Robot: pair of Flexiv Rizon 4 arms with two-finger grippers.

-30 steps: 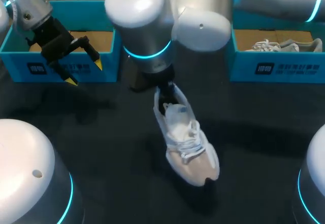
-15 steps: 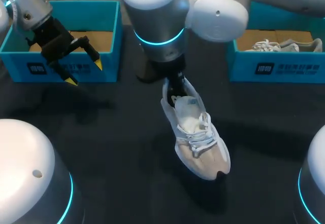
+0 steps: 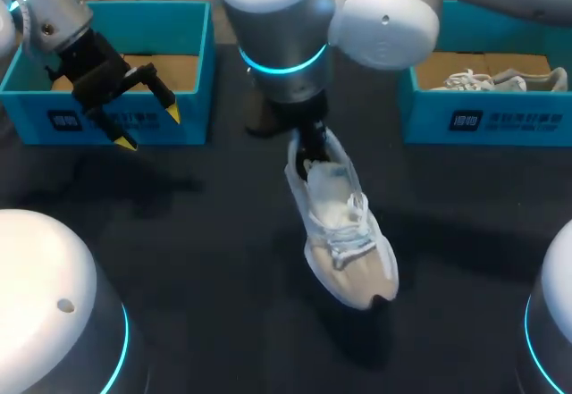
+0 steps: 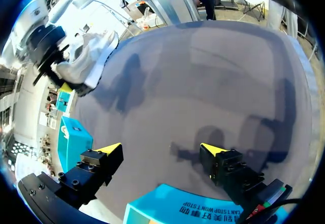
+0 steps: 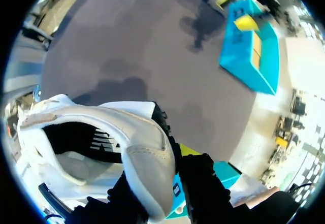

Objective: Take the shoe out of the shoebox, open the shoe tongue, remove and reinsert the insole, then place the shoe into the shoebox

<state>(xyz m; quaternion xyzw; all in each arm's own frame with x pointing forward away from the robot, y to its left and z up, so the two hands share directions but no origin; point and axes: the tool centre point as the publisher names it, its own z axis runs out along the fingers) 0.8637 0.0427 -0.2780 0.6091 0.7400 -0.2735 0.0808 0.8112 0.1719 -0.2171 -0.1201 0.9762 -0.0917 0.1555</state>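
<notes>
Dark grey worktop (image 3: 179,233), head view, with two teal boxes along the upper edge.

- Left shoebox (image 3: 192,54), upper left: open top, brown floor showing inside.
- Right shoebox (image 3: 483,121), upper right: open top, with a second shoe (image 3: 500,79), pale with white laces, lying inside.
- Shoe (image 3: 344,233), centre of frame: white upper, white laces, a beige panel over the toe and a small dark patch at the toe tip. The heel points to the upper middle and the toe to the lower right. It is outside both boxes and appears lifted off the worktop.
- Right tool (image 3: 308,148): set at the heel, below the large arm joint that fills the upper middle. Its fingers are mostly hidden in this view.
- Left tool (image 3: 149,128), upper left, in front of the left shoebox: fingers spread wide, nothing between them.

Left wrist view only: the left tool (image 4: 161,149) is released, its two yellow tips well apart above bare worktop. A teal box rim (image 4: 167,203) lies just under it. The shoe (image 4: 86,56) hangs far ahead, with its shadow lying apart from it on the surface.

Right wrist view only: the right tool (image 5: 170,168) is clenched on the heel wall of the shoe (image 5: 147,158), with black fingers on either side and one yellow tip showing. The shoe mouth opens onto a dark lining. The left shoebox (image 5: 249,56) lies far ahead.
</notes>
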